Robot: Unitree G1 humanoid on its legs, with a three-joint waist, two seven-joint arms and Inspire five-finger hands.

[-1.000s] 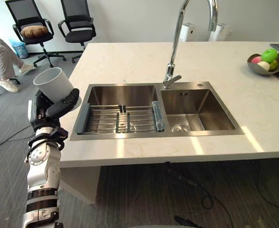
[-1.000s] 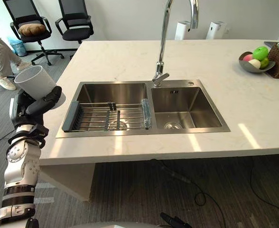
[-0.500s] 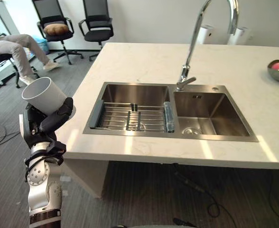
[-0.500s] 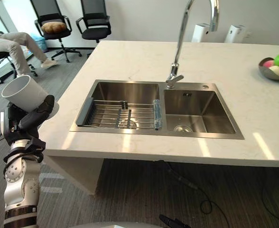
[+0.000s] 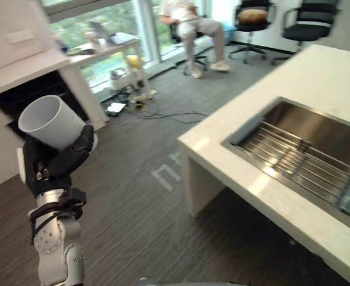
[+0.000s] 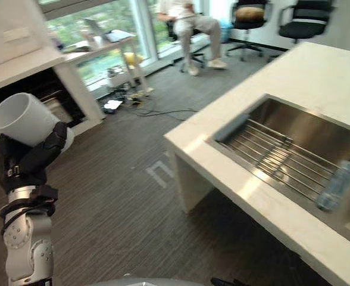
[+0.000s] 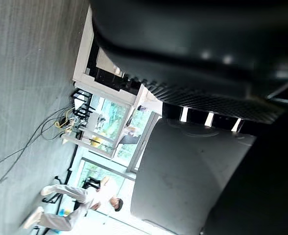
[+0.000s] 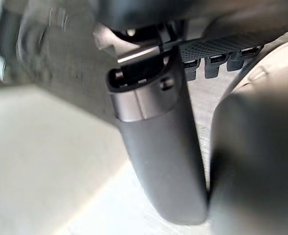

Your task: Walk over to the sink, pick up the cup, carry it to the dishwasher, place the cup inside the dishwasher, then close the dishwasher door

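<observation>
While I stand on the grey carpeted floor [image 5: 133,179], the cup [image 5: 50,122] is up in my left hand [image 5: 56,164], off to my left and well apart from the sink [image 5: 324,134]. It is a plain, pale grey-white cup with smooth, unmarked sides and no handle that I can see. It widens a little toward its round open mouth and sits tilted, with the mouth turned up and away to my left. My fingers are curled round its lower half, and the dark thumb [image 5: 80,146] lies across the near side, pinning the cup against the palm. From my left wrist the cup's pale wall [image 7: 193,176] shows close against the hand's dark bulk.

My right hand [image 8: 158,161] shows from its own wrist, blurred, and I cannot tell whether it is open or closed.

To my right the white worktop [image 5: 318,65] carries the steel sink, with a wire rack [image 5: 294,161] laid in the basin. Ahead on my left is a dark opening [image 5: 20,95] below a white top. Farther off, by the windows, stand a small table [image 5: 103,50] and two office chairs [image 5: 252,18], with a person [image 5: 193,21] seated there.
</observation>
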